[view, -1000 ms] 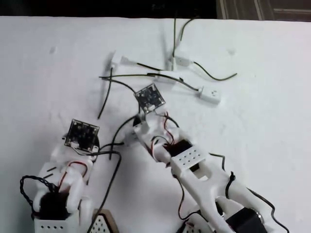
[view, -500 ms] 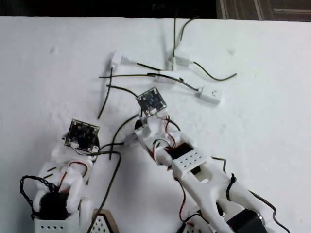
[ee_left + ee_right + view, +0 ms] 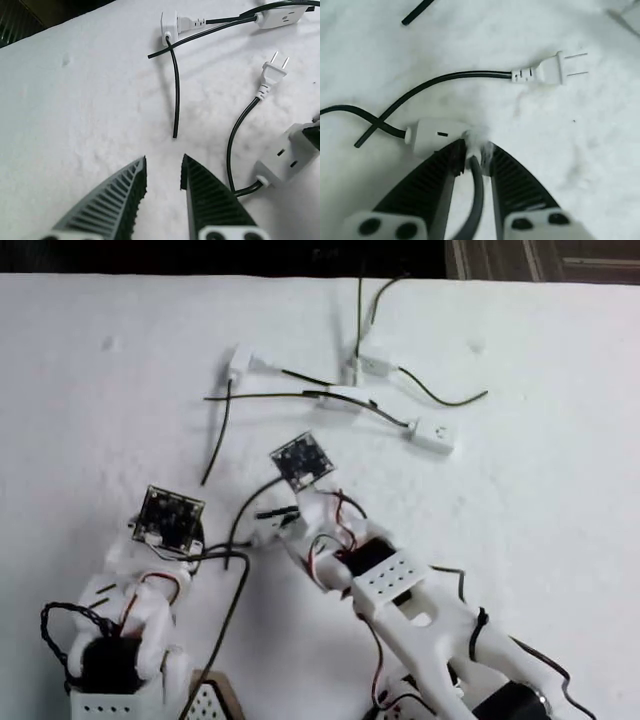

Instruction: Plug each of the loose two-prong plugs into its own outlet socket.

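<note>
Plug (image 3: 547, 71) lies ahead of right gripper (image 3: 472, 154) (clamping another plug (image 3: 476, 187)).

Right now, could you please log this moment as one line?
left tool: open over table; right tool: shut on plug at socket's end; other plug: loose

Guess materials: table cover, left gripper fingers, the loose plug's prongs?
Table cover: white fabric or felt, going by its fuzzy, dimpled nap. Left gripper's fingers: dark matte plastic, probably printed; ribbed faces. Two-prong plug: smooth white moulded body, likely plastic; prongs look bare metal.
</note>
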### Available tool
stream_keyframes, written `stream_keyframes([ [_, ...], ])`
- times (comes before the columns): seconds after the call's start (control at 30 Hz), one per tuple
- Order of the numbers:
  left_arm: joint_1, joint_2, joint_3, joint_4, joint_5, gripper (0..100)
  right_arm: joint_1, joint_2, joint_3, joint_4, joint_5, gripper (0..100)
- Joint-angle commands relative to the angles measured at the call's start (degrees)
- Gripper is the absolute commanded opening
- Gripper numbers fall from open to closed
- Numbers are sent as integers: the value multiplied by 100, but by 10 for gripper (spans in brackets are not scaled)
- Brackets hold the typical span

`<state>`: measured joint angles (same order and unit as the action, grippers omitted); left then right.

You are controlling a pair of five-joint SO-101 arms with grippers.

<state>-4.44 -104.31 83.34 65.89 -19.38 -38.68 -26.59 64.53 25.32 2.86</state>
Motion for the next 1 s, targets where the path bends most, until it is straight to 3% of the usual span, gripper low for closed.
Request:
stream_keyframes([
  [0.0,-40,-13,-35,-132,-18,130,-215,13,53,224,-44,17],
  [0.4,-40,-13,-26,-132,-9,135,-215,-48,-422,303,281,45],
  [0.6,-48,-13,-237,-132,18,136,-330,-1182,-1029,1771,281,206],
  [0.8,-48,-13,-853,-53,26,136,-303,-2888,-1371,3020,316,208],
  [0.97,-22,-4,-1442,598,-9,136,-163,-4004,-1345,3969,273,208],
])
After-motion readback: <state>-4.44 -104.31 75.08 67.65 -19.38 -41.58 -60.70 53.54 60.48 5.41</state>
